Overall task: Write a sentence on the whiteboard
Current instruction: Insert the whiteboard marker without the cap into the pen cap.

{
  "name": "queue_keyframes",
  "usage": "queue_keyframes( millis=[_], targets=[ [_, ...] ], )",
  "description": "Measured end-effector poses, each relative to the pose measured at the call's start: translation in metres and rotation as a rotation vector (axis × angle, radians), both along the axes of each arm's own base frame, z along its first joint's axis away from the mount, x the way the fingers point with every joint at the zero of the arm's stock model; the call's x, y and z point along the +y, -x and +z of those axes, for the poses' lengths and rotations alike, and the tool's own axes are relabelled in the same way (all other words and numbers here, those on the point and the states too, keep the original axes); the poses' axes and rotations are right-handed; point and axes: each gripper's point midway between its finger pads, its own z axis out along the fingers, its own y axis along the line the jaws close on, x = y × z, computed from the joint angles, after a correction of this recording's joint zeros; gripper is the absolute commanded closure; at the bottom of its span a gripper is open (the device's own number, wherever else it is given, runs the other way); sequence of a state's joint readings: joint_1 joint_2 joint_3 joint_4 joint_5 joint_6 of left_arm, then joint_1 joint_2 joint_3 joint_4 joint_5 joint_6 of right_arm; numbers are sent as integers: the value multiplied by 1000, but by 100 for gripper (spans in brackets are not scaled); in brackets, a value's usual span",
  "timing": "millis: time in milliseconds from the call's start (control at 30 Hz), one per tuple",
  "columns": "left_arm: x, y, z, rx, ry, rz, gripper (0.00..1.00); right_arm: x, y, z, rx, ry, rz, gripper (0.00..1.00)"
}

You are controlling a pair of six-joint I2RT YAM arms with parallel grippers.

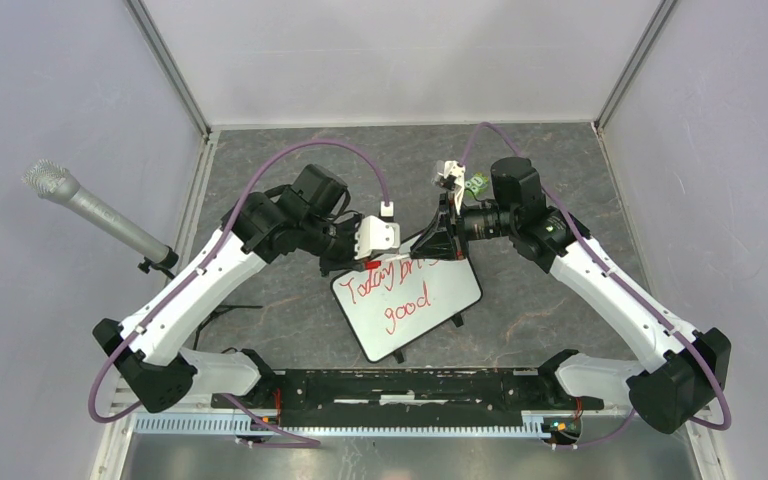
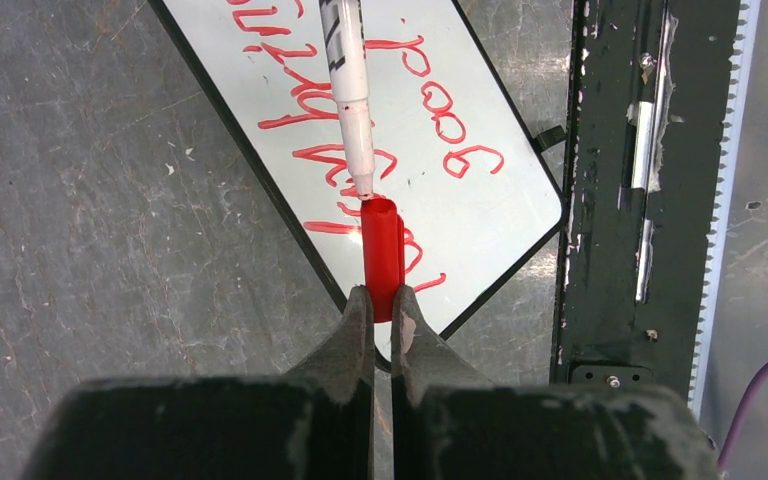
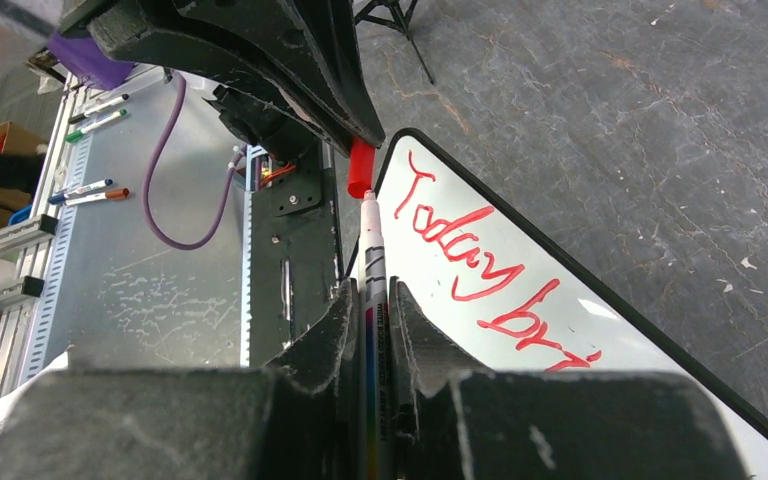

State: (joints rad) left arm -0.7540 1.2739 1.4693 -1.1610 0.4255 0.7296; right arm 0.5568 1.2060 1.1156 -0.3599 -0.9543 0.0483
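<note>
Lying askew on the grey table (image 1: 560,300) between the two arms, the whiteboard (image 1: 450,295) carries the sentence (image 1: 400,295) in red, "Today brings good", slanting in two lines across its face. Above its far left corner the two claws meet. The left gripper (image 2: 382,300) is clamped tight on a small red cap (image 2: 381,250) with the open mouth pointing away from it. The right gripper (image 3: 370,300) is closed around the barrel of a white marker (image 3: 372,255), whose tip sits just at the cap's mouth. That reads as capping the pen, so the writing looks finished or nearly so. The board looks light, stiff and slick, standing on small feet, so a sideways push would likely slide it. If it must be moved, the dark rim at a bare near corner is the place to grip, well clear of ink that may smear. The marker is slim and smooth and could slip through the pads under an end-on push, so the cap wants a straight, well-aligned press.
</note>
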Motion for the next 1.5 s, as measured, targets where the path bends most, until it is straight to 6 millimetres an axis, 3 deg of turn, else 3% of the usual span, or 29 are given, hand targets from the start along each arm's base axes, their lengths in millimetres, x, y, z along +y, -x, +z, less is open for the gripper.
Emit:
queue_keyframes(
  millis=[500, 867, 1500],
  targets=[
    [-2, -12, -10, 35, -46, 80, 98, 0, -10, -8, -17, 40, -56, 100],
    [-14, -23, -1, 51, -13, 168, 98, 0, -17, -4, -53, 45, -84, 100],
    [-20, -4, 10, 37, -34, 83, 98, 14, 0, -1, 2, 4, 11, 100]
  ],
)
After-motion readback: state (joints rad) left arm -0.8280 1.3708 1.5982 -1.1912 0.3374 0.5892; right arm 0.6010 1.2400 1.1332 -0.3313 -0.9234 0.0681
